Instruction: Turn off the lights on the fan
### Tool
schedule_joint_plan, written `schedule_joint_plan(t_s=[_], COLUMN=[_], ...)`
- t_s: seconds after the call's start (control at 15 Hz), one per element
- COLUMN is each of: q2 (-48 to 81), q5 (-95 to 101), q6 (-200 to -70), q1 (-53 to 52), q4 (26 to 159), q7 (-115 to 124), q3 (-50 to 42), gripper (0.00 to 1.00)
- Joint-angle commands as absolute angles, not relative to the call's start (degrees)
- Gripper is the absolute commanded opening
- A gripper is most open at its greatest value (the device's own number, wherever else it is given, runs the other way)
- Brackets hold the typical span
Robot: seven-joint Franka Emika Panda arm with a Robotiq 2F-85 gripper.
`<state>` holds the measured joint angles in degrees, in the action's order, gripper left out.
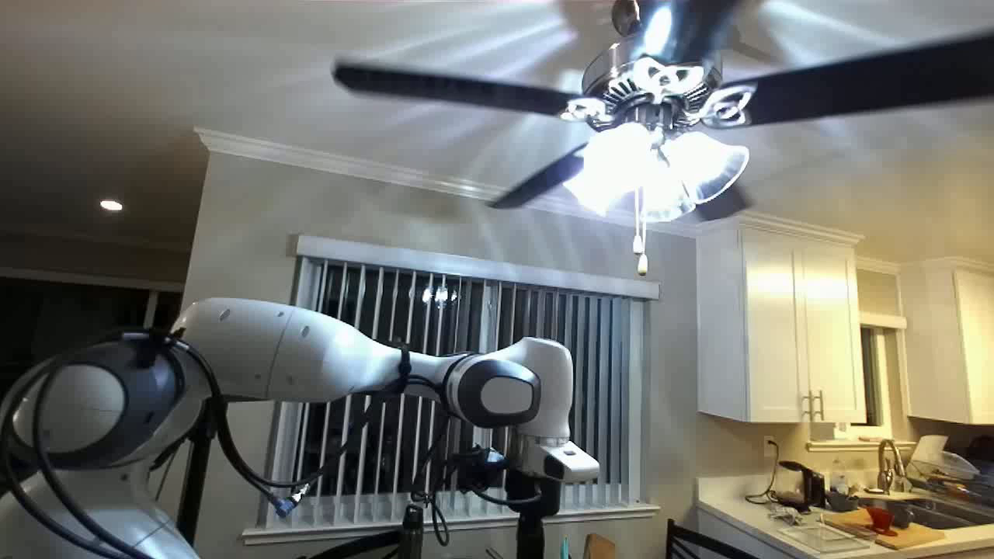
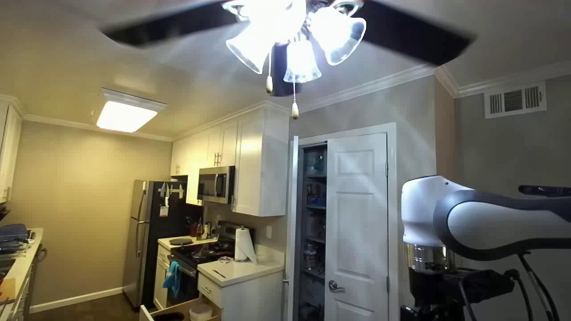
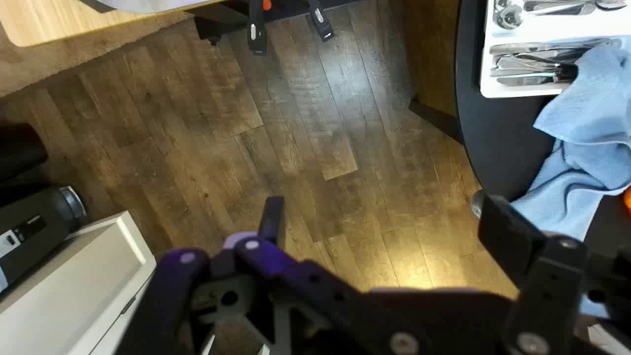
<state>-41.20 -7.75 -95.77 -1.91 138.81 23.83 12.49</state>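
The fan (image 1: 609, 70) hangs from the ceiling with long dark blades; it also shows in an exterior view (image 2: 410, 33), cut by the top edge. Its lights (image 1: 656, 175) glow bright white in both exterior views (image 2: 302, 62). Two thin pull chains with pale end knobs hang below the shades, a lower one (image 1: 642, 264) (image 2: 295, 110) and a higher one (image 1: 637, 244) (image 2: 269, 84). My gripper (image 3: 382, 214) is open and empty in the wrist view, pointing down over the floor. It is well below the chains and apart from them. Its tips are cut off in both exterior views.
A window with vertical blinds (image 1: 466, 388) is behind the arm. White cabinets (image 1: 784, 326) and a pantry door (image 2: 357, 223) stand beyond. Below, a dark round table (image 3: 508, 143) holds a cutlery tray (image 3: 527, 29) and a blue cloth (image 3: 586, 133). Wooden floor (image 3: 305, 148) lies under the gripper.
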Motion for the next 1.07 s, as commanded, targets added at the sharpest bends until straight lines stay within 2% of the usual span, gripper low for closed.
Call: schedule_joint_plan(t_s=[0.0,0.47,1.0], q2=[-41.16,-41.16,-38.28], q5=[-7.75,-7.75,-7.6], q6=[-95.63,-95.63,-115.27], q1=[-1.85,-1.85,-6.76], q4=[138.67,138.67,136.34], q7=[23.79,23.79,19.32], q3=[12.51,12.51,15.77], gripper=[1.0,1.0,1.0])
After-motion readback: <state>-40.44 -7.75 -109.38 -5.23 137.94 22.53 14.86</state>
